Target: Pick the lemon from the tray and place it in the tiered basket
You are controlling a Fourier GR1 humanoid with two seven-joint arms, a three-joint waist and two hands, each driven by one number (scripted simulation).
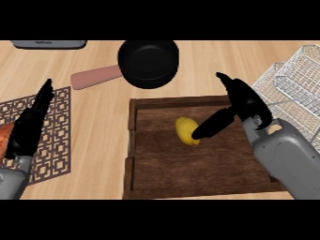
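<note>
tray [148,161]: dark wood, matt | basket [308,84]: wire metal | pan [148,61]: blk, matt

Black left hand [25,125], grey left forearm [3,182], black right hand [249,105], grey right forearm [295,161]

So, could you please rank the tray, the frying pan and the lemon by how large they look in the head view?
Largest to smallest:
1. tray
2. frying pan
3. lemon
The differences are plain, so no ties.

Yellow lemon [186,130] in wooden tray [163,166]
</note>
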